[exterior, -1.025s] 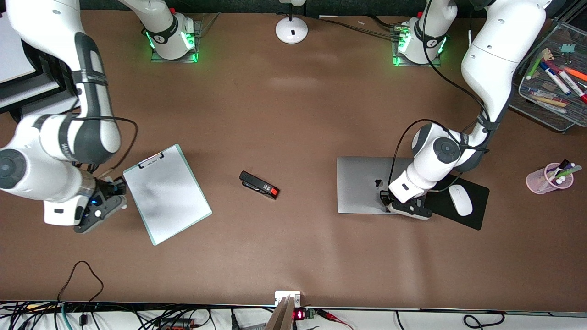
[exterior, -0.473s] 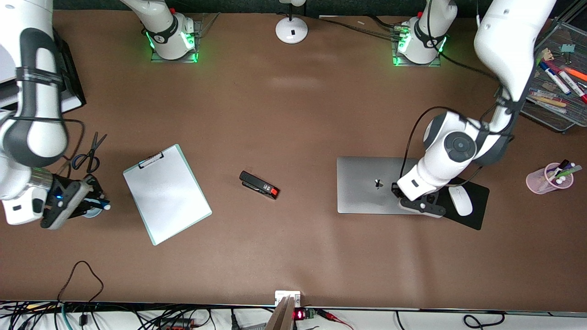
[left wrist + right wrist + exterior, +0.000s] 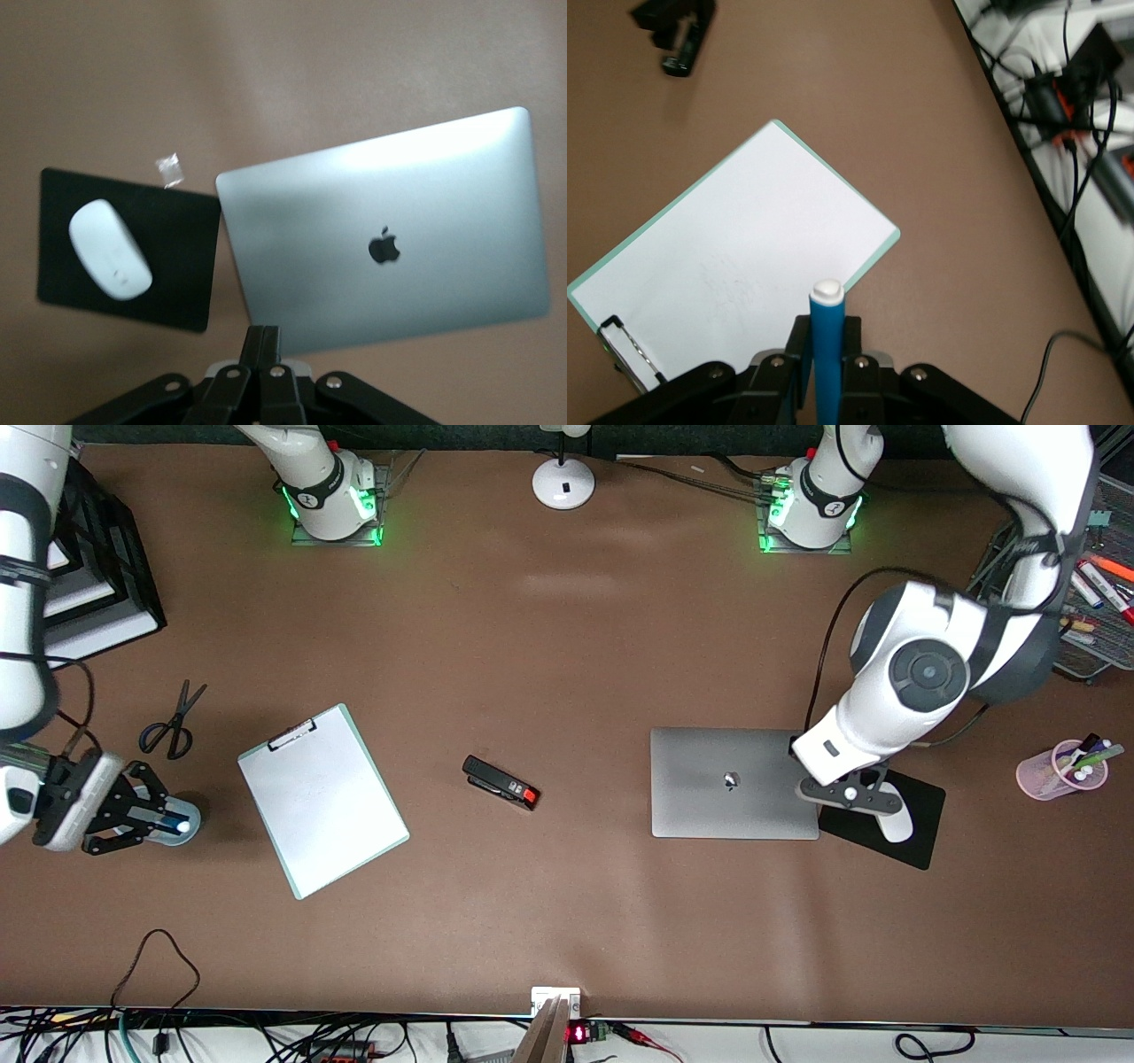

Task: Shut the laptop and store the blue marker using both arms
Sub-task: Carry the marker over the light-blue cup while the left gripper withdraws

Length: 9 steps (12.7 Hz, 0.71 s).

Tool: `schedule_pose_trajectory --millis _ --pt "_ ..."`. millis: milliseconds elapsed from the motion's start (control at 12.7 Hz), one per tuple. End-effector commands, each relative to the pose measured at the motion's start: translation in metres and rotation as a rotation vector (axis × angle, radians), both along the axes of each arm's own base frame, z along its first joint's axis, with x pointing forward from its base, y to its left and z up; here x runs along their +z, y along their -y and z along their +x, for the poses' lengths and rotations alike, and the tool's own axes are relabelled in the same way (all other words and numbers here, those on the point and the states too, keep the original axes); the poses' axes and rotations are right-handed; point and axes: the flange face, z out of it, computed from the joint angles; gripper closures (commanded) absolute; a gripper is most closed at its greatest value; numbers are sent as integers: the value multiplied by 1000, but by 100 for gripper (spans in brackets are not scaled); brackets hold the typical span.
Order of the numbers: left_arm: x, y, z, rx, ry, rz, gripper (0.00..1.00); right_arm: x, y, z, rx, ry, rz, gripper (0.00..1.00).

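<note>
The laptop [image 3: 733, 782] lies shut on the table, silver lid up with its black logo, also seen in the left wrist view [image 3: 385, 230]. My left gripper [image 3: 855, 795] hangs over the black mouse pad beside the laptop's edge, its fingers [image 3: 256, 345] pressed together with nothing between them. The blue marker [image 3: 168, 825] is held in my right gripper [image 3: 152, 821], shut on it, high over the table beside the clipboard toward the right arm's end. In the right wrist view the blue marker [image 3: 827, 350] stands between the fingers of the right gripper [image 3: 827, 354], white end outward.
A clipboard [image 3: 323, 801] and a black stapler [image 3: 500, 782] lie mid-table. Scissors [image 3: 171, 722] lie near the right gripper. A white mouse [image 3: 893, 825] sits on the mouse pad [image 3: 921, 841]. A pink pen cup [image 3: 1054, 775] and a mesh tray [image 3: 1059, 646] stand at the left arm's end.
The left gripper has risen off the laptop lid and moved over the mouse pad. The right gripper has carried the blue marker away from the clipboard, toward the right arm's end.
</note>
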Motion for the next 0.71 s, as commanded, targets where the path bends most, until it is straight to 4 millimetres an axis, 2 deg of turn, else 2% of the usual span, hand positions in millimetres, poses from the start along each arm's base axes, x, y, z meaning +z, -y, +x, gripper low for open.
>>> schedule_pose_trajectory --millis 0,158,237,315,394,473,631 --pt "46 -3 -3 -2 -58 -19 100 11 22 -9 104 78 92 100" --pt "75 -5 -9 -22 -78 -26 99 12 43 -15 169 146 128 100" --pt "85 -10 -11 -56 -78 -52 86 12 51 -18 187 170 145 100" --pt "93 -23 -10 -100 -77 -87 41 12 61 -23 207 181 163 100" --pt "95 -28 -10 -115 -78 -108 0 10 70 -27 221 184 172 100" --pt "104 -38 -11 -98 -63 -109 0 7 79 -31 234 192 181 100" --pt "124 -40 -18 -90 -46 -99 0 1 91 -39 247 205 251 100"
